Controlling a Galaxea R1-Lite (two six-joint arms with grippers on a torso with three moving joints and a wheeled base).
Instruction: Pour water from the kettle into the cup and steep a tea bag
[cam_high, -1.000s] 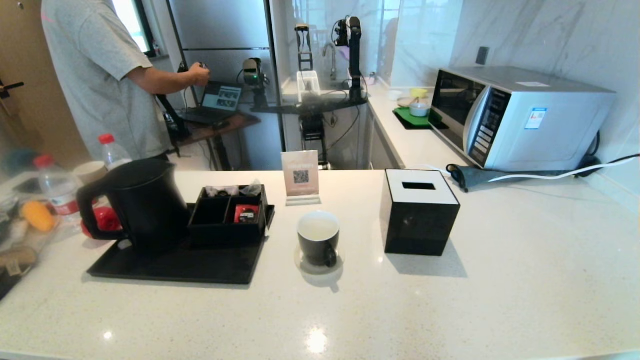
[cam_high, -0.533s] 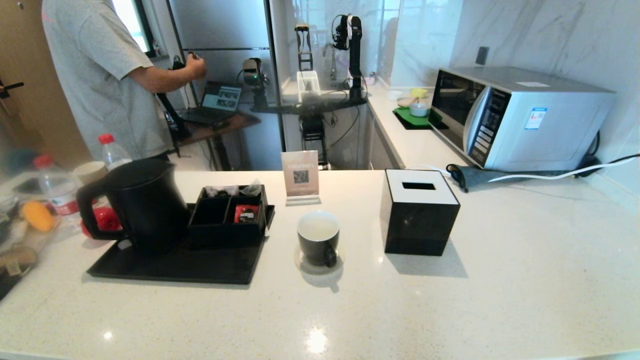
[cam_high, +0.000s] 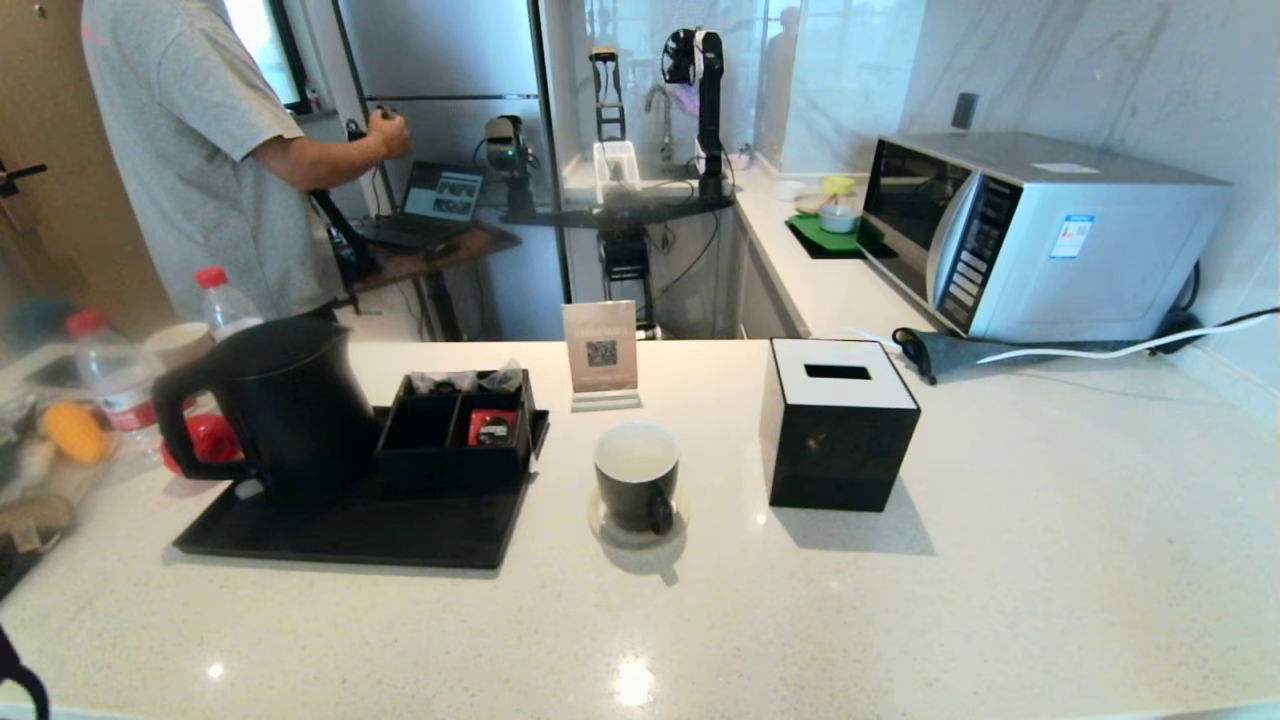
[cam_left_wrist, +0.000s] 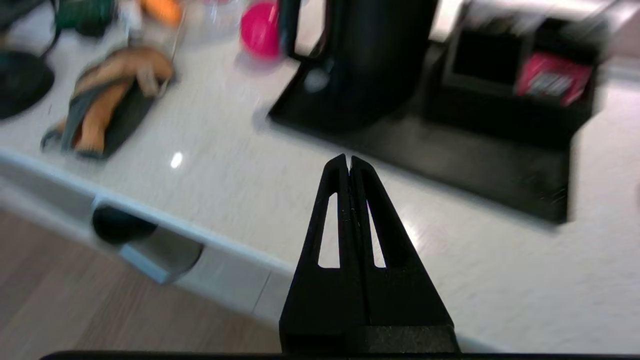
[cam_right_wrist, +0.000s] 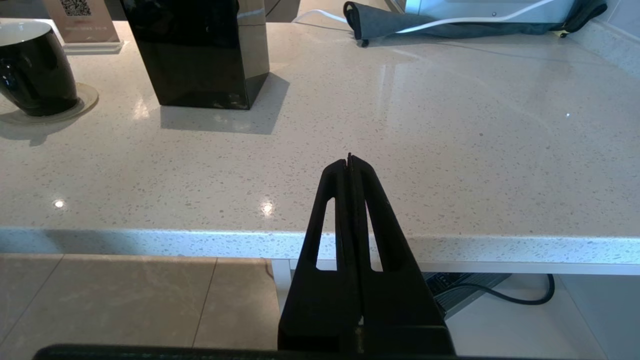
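The black kettle (cam_high: 280, 400) stands lid shut on the left of a black tray (cam_high: 350, 535), its handle toward the left; the water is hidden. The black cup (cam_high: 637, 475) with its white inside sits on a clear saucer mid-counter. A red packet (cam_high: 493, 428), seemingly the tea bag, lies in the black organiser. My left gripper (cam_left_wrist: 348, 159) is shut and empty over the counter's front edge, short of the kettle (cam_left_wrist: 370, 55). My right gripper (cam_right_wrist: 349, 159) is shut and empty at the front edge, to the right of the cup (cam_right_wrist: 32, 70).
A black tissue box (cam_high: 838, 420) stands right of the cup, a QR sign (cam_high: 601, 350) behind it. A microwave (cam_high: 1030, 230) sits at the back right. Red-capped bottles (cam_high: 110, 375) and clutter crowd the far left. A person (cam_high: 190, 150) stands beyond the counter.
A dark piece on the left arm's side has come into the head view's bottom-left corner. Kettle, cup and tray have not moved. The person's hand has shifted slightly.
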